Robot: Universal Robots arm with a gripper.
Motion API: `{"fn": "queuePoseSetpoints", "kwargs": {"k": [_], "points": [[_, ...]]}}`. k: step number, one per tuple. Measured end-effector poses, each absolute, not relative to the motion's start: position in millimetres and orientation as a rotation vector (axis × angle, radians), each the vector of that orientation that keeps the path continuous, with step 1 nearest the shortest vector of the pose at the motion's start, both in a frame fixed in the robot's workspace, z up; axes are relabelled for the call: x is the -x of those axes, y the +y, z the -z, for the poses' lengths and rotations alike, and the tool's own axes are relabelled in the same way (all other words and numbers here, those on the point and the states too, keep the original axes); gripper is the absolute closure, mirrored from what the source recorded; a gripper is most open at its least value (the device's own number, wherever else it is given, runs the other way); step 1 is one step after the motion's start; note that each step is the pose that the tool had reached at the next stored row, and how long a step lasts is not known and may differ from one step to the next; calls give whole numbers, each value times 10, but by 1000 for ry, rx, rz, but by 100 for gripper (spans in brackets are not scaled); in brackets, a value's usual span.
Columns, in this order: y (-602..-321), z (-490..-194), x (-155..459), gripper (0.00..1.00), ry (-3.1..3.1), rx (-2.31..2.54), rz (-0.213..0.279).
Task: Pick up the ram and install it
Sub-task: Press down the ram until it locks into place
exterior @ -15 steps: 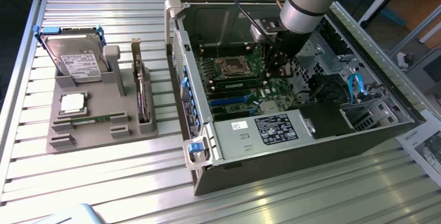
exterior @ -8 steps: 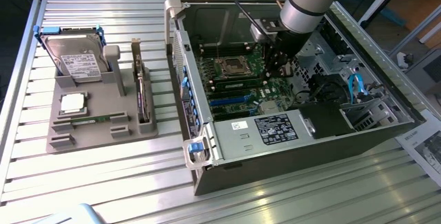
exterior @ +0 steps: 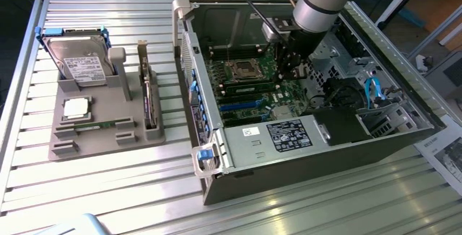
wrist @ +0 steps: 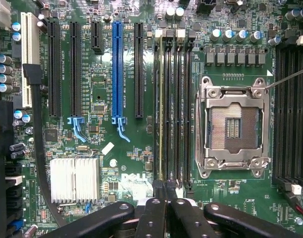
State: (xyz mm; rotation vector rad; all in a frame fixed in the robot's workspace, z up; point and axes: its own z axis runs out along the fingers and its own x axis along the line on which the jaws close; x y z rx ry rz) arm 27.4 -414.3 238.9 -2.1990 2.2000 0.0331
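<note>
My fingers [wrist: 164, 206] are pinched shut over the ram [wrist: 161, 114], which sits in its slot [wrist: 170, 114] straight ahead of them. If I bear down off-centre, I reckon one end stays unlatched or the board flexes.

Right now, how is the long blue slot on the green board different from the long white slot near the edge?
The blue slot sits in the middle of the row of slots, with black slots on both sides; the white slot is the last one, at the board's edge. The blue slot has a blue latch at its end; the white slot has none. Both run parallel.
</note>
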Motion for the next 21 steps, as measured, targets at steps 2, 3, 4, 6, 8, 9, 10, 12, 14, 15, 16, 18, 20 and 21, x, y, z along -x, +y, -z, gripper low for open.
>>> {"fn": "queuePoseSetpoints", "kwargs": {"k": [2,3,4,6,8,9,10,12,14,15,16,18,20,21], "points": [[-4143,-2379,-274,90,2199,2198,-32],[-4143,-2370,-274,90,2199,2198,-30],[-4144,-2367,-274,90,2198,2197,-29],[-4143,-2367,-274,90,2198,2197,-29],[-4142,-2355,-274,90,2197,2196,-27],[-4143,-2351,-274,90,2196,2195,-25],[-4143,-2351,-274,90,2196,2195,-24],[-4143,-2349,-274,90,2196,2195,-24],[-4143,-2336,-274,90,2194,2193,-19],[-4144,-2333,-274,90,2193,2192,-17],[-4144,-2333,-274,90,2193,2192,-17],[-4143,-2331,-274,90,2193,2192,-17],[-4143,-2320,-274,90,2191,2191,-14],[-4143,-2318,-274,90,2191,2191,-13]]}}
